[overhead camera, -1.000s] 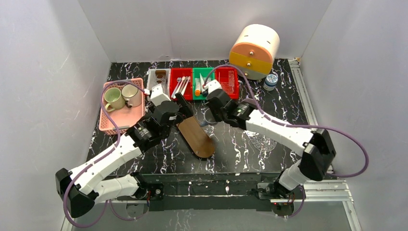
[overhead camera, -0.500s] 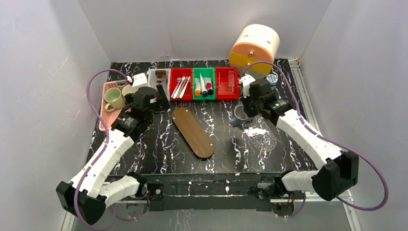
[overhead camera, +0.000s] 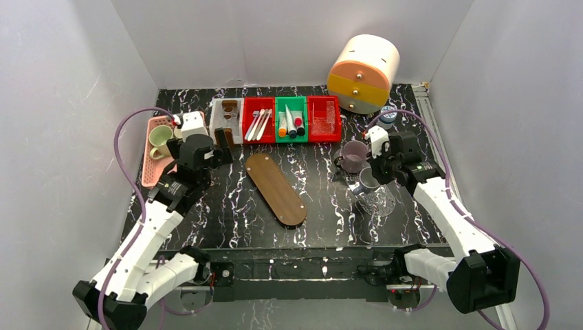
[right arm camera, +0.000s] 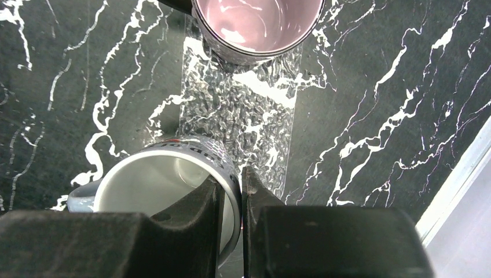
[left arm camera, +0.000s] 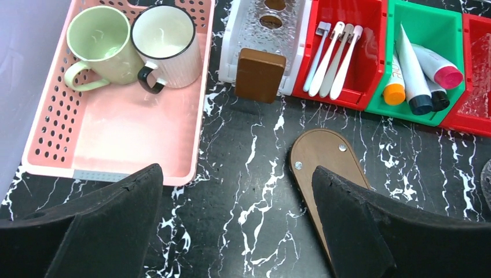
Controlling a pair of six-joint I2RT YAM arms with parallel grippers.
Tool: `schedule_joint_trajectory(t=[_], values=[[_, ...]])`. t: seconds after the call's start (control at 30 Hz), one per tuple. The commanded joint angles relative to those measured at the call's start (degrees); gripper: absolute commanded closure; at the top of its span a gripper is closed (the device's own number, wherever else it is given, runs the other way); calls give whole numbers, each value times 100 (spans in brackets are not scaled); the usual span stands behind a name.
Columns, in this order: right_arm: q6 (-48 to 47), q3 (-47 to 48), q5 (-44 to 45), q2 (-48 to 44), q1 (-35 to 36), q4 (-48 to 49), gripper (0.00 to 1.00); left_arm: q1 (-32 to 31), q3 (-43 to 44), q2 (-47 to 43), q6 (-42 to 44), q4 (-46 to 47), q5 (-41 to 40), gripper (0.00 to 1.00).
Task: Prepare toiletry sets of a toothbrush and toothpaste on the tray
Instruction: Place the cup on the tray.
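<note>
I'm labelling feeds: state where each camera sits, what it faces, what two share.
Top external: above and behind, looking down on the table; both arms show.
Left wrist: behind the open left claw, facing pink basket and tray.
Right wrist: looks down past the right claw pinching a grey mug's rim.
Top and left wrist share the tray.

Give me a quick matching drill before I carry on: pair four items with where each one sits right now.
Items:
1. toothbrushes
2. toothpaste tubes
3. pale green mug
4. grey mug

Places:
A. pink basket
B. right gripper, pinched by the rim
C. green bin
D. red bin

Pairs: 1-D, 2-C, 3-A, 4-B
</note>
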Motion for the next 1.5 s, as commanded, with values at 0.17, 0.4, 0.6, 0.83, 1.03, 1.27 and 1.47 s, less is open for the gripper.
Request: schedule_joint_trajectory(t=[0.17, 0.4, 0.6, 0.83, 1.03, 1.27, 1.47], values=[[-553, -488, -331, 151, -366, 994, 99, -350, -246, -380, 193, -51, -951, 2], [-902, -860, -584, 187, -523, 1488, 99, -566, -270, -426, 255, -65, -1177, 2], [-963, -922, -845, 403, -752, 1656, 99, -639, -285, -507, 266, -72, -1372, 2], [-916, -980, -1015, 538, -1131, 1942, 99, -669, -285, -561, 265, -75, -1506, 2], [-851, -965, -1335, 828, -1245, 1955, 99, -685, -303, -623, 274, -70, -1532, 2], [-774, -890, -1327, 1093, -1271, 1847, 99, -685, -318, -646, 272, -56, -1555, 2], [-748, -941, -1226, 1035, -1271, 1864, 85, -685, -325, -659, 283, -52, -1560, 2]])
